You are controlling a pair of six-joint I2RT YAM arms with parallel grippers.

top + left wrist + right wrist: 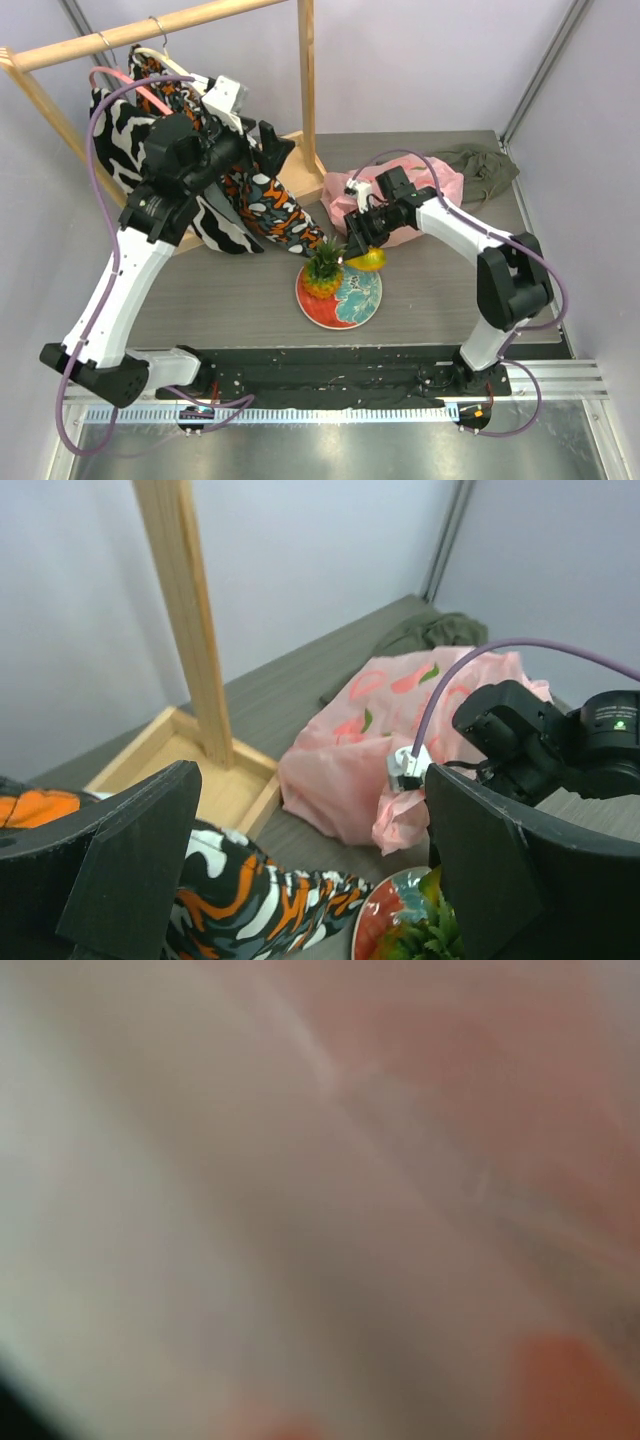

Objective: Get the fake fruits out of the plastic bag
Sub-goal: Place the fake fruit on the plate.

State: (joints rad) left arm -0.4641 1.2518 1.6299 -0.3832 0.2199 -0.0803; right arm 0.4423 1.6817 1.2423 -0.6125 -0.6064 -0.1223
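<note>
Mango (372, 261) is gripped between the right fingers (360, 240), by the plastic bag (445, 182).

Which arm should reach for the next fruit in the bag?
Right. The right gripper sits at the plastic bag, its wrist view filled with pink plastic. The left gripper hangs open, raised beside the clothes rack, well away from the bag.
</note>
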